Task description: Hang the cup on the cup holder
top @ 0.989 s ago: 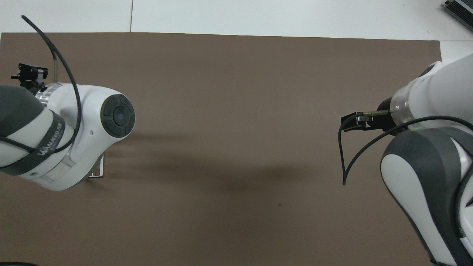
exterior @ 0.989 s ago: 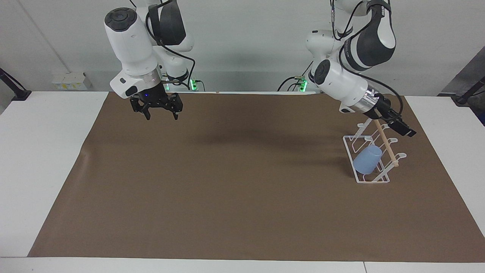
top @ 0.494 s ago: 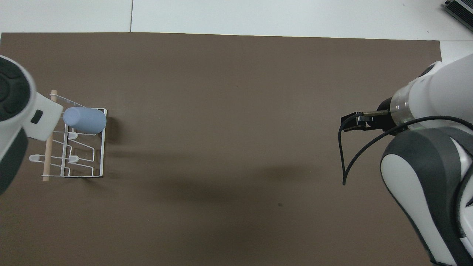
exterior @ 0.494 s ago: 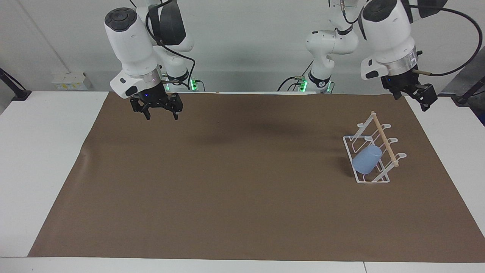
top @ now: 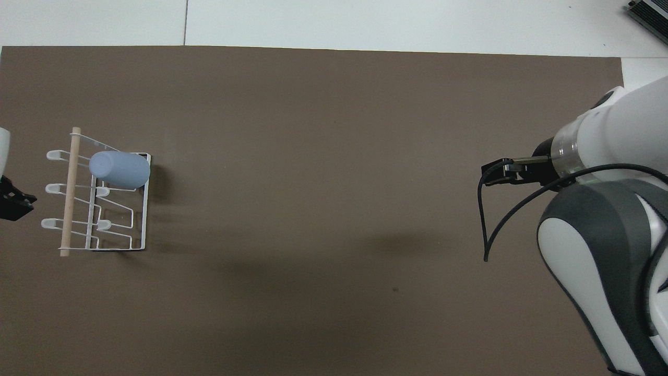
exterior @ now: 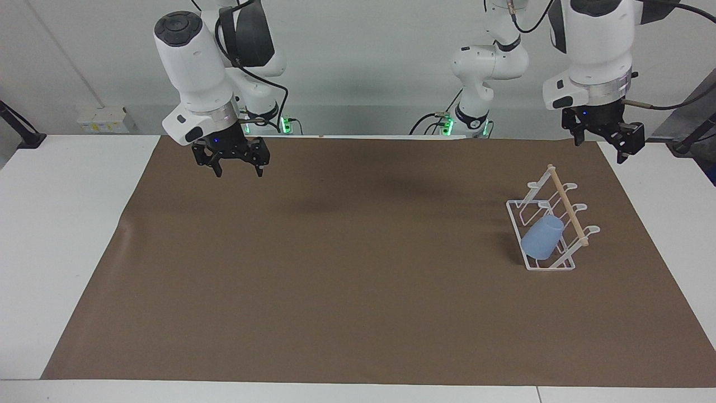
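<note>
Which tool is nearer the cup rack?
The left tool, raised over the brown mat's edge at the left arm's end, where the cup holder carrying the cup stands. The right tool hangs at the right arm's end.

Light-blue cup, white wire cup holder, plain brown mat, white table

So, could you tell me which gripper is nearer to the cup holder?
Left. The left gripper hangs in the air near the cup holder; the right gripper waits over the mat at the right arm's end of the table.
</note>
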### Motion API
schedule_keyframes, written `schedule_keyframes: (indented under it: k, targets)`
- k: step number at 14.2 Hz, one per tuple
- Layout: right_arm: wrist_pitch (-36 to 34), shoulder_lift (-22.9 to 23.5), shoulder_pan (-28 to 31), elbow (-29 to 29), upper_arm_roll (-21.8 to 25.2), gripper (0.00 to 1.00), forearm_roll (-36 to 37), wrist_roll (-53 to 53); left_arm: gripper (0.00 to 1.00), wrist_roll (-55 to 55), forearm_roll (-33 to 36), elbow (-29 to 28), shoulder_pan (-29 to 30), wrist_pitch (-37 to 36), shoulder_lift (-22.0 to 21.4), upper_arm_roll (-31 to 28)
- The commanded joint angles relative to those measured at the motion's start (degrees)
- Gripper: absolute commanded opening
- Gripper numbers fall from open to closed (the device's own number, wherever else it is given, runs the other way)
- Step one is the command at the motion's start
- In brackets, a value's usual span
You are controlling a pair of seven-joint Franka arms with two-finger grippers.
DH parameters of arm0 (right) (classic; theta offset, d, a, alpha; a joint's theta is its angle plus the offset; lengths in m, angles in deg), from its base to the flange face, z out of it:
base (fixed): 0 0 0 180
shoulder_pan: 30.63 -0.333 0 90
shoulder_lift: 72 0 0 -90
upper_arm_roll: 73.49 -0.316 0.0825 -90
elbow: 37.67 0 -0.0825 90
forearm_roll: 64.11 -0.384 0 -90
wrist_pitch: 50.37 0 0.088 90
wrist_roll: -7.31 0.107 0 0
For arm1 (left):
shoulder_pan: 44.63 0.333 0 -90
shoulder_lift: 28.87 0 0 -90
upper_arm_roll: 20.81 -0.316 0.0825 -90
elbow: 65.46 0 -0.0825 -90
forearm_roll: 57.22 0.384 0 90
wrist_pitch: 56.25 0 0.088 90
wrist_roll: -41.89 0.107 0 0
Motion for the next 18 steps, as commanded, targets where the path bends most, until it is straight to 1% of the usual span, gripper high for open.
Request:
schedule_keyframes:
  k: [1,3,5,6,8,11,12,13,14,17,18]
  targets:
    - [0.3,-1.0,1.1,-0.7,-0.6,1.00,-1.1,0.1,1.00,-13.0,-1.3,0.2,-0.8,-5.5,-1.8,1.3]
    - [0.3,-1.0,1.1,-0.7,-0.6,1.00,-1.1,0.1,1.00,-20.6,-1.9,-0.1,-1.3,-7.7,-2.8,3.2]
    - [0.3,-1.0,1.1,-0.7,-0.6,1.00,-1.1,0.1,1.00,-27.3,-6.1,-0.5,-1.2,-9.1,-3.5,3.0]
    - [0.3,-1.0,1.1,-0.7,-0.6,1.00,-1.1,0.1,1.00,-29.5,-7.0,-0.4,-1.2,-9.4,-3.5,3.0]
    - [0.3,-1.0,1.1,-0.7,-0.6,1.00,-1.1,0.1,1.00,-30.4,-7.4,-0.3,-1.3,-9.2,-3.5,3.2]
    - [0.3,-1.0,1.1,-0.7,-0.6,1.00,-1.1,0.1,1.00,-30.5,-10.2,0.4,-1.4,-8.6,-3.2,2.2]
    - [0.3,-1.0,1.1,-0.7,-0.6,1.00,-1.1,0.1,1.00,-30.5,-10.4,0.4,-2.2,-8.1,-3.0,1.3]
    - [0.3,-1.0,1.1,-0.7,-0.6,1.00,-1.1,0.1,1.00,-30.7,-10.4,0.9,-4.4,-7.5,-2.8,-1.1]
    - [0.3,-1.0,1.1,-0.7,-0.6,1.00,-1.1,0.1,1.00,-30.7,-10.7,1.9,-6.4,-7.5,-2.3,-3.8]
    - [0.3,-1.0,1.1,-0.7,-0.6,1.00,-1.1,0.1,1.00,-31.5,-11.9,6.2,-7.7,-7.9,0.0,-4.9]
    - [0.3,-1.0,1.1,-0.7,-0.6,1.00,-1.1,0.1,1.00,-31.6,-11.8,6.7,-7.9,-8.1,0.5,-5.8]
